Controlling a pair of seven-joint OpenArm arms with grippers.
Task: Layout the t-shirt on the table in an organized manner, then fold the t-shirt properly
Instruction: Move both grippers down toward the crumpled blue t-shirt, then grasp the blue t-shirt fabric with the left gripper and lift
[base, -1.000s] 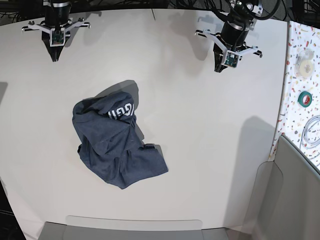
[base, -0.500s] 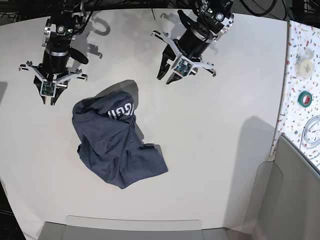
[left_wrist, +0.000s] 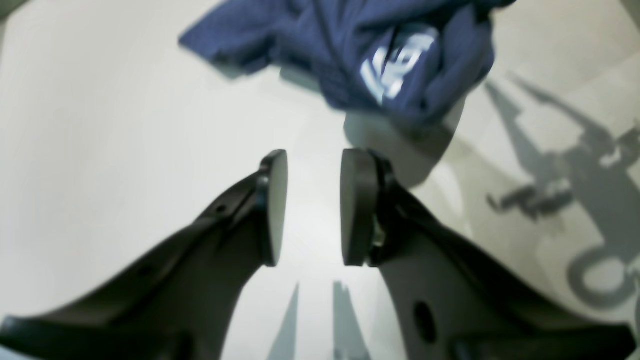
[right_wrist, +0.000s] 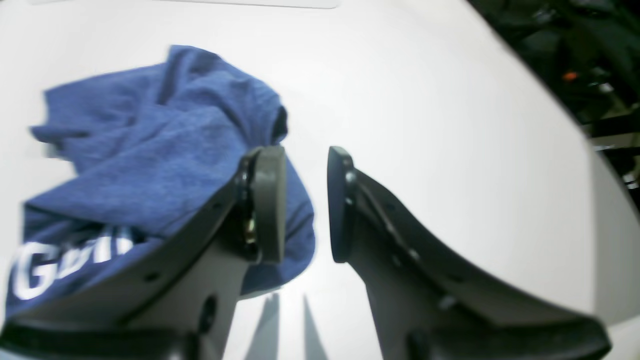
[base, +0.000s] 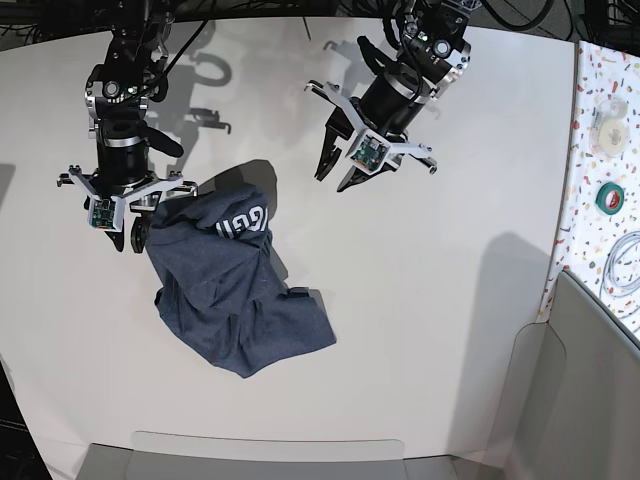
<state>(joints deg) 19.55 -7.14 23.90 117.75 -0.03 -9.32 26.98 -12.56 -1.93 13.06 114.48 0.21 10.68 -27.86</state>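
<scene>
Both arms have swung in from the far edge. The right hand (base: 127, 235), jaws parted and empty, now hangs at the crumpled t-shirt's (base: 235, 295) upper corner; the left hand (base: 338, 178), also parted, hovers over bare tabletop (base: 450, 300) nearby. Spreading looks about to begin.
</scene>
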